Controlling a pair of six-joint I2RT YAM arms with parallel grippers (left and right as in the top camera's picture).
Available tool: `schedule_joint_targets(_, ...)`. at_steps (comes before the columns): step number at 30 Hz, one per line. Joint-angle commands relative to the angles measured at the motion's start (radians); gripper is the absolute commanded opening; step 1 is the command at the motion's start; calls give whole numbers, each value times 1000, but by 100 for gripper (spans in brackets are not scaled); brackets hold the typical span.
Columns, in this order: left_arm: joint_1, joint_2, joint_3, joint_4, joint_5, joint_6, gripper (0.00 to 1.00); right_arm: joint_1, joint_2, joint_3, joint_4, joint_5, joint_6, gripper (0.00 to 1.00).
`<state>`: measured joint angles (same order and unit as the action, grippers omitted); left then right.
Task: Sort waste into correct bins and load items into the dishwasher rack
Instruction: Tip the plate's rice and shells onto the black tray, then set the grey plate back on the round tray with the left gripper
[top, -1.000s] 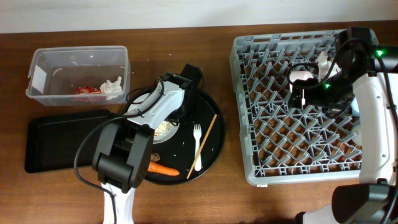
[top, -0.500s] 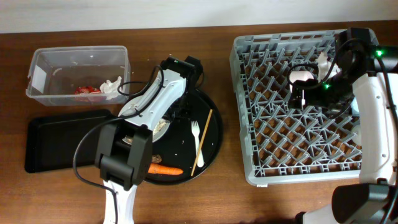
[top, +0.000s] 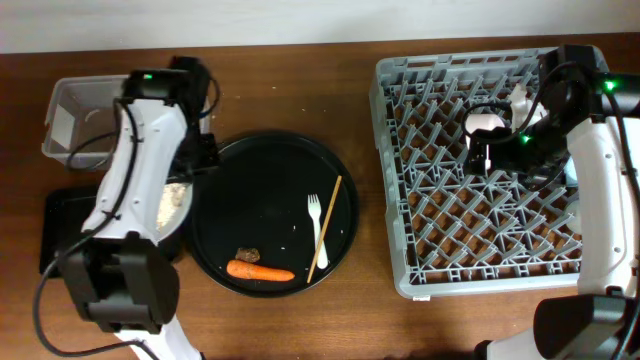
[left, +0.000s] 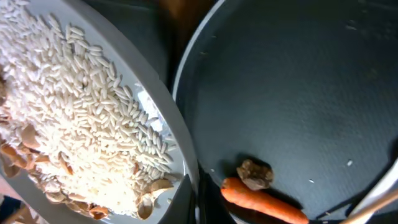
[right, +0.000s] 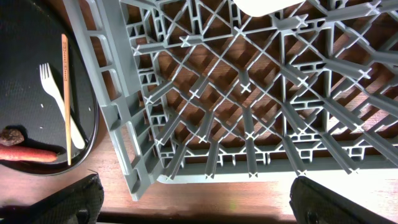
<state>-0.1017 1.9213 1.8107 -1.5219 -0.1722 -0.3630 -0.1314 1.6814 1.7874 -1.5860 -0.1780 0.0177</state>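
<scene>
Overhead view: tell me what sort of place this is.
Probably a lab bench staged as kitchen cleanup: a dishwasher rack sits directly on a wooden table, with a clear tub and a round tray holding a carrot, fork and chopstick.

The table (top: 300, 320) is brown wood with a fine grain and a soft sheen, and the dishwasher rack (top: 388, 200) is matt grey moulded plastic. The round black tray (top: 270, 190) looks smooth and faintly glossy, the tub (top: 90, 95) is clear, slightly cloudy plastic, the fork (top: 319, 235) is shiny white plastic and the chopstick (top: 328, 228) is pale bare wood. The plate-bowl (left: 163, 109) has a smooth pale grey rim, plastic or glazed ceramic I cannot tell, under dry, matt, grainy food scraps (left: 81, 112).
</scene>
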Motion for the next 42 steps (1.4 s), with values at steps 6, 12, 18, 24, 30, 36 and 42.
schedule_joint_targets(6, 287, -43, 21, 68, 350, 279, 0, -6, 0, -3, 0, 6, -10, 99)
schedule_joint_targets(12, 440, -42, 21, 82, 611, 422, 0, -6, 0, -3, -8, 6, -10, 99)
schedule_joint_targets(18, 594, -42, -180, 123, 1047, 714, 0, -6, 0, -3, -15, 6, -10, 98)
schedule_joint_targets(24, 799, -42, -351, -47, 1497, 1160, 0, -6, 0, -3, -15, 6, -10, 99)
schedule_joint_targets(30, 891, -42, -351, -143, 1527, 1252, 0, -6, 0, -3, -16, 6, -10, 99)
schedule_joint_targets(36, 890, -43, -351, -26, 1287, 1005, 0, -6, 0, -3, -20, 6, -10, 99)
schedule_joint_targets(42, 887, -82, -351, -167, 1468, 1255, 0, -6, 0, -3, -37, 25, -10, 99)
